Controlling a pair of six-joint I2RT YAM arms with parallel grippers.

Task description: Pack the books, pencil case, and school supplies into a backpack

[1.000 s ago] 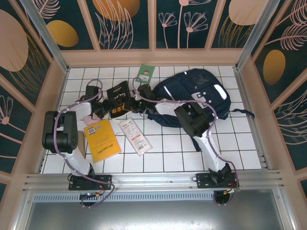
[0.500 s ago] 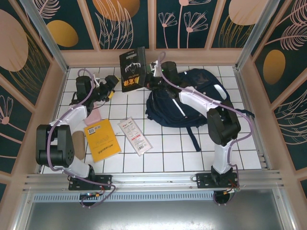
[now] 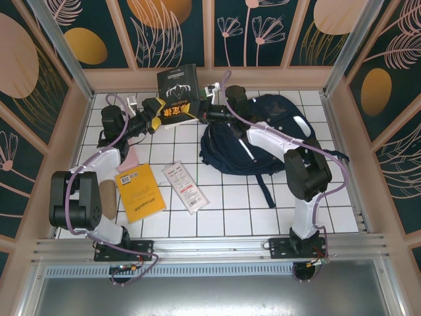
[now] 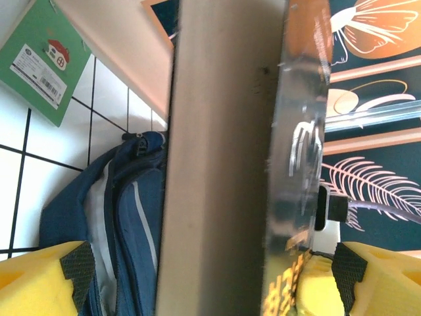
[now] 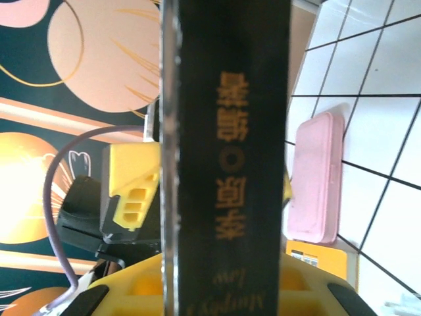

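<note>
The black book (image 3: 177, 92) is up off the counter (image 3: 329, 197), held on edge above the back tiles, just left of the backpack (image 3: 270, 135). The right gripper (image 3: 206, 112) is closed narrow across its spine side and carries it. The left gripper (image 3: 156, 117) stands wide, its yellow pads (image 4: 33, 280) either side of the page edge with a clear gap on one side (straddling, not gripping).

The book looks thick, rather heavy and fairly stiff. Its glossy cover catches reflections, so I judge it slippery under a pinch at one edge and liable to swing. A deep hold over the spine, where the gold lettering runs, should steady it best. The backpack is soft navy fabric, slumped, so its mouth will probably need holding open. The pencil case (image 5: 319, 178) is a smooth pink oblong lying flat on the white tiles.
</note>
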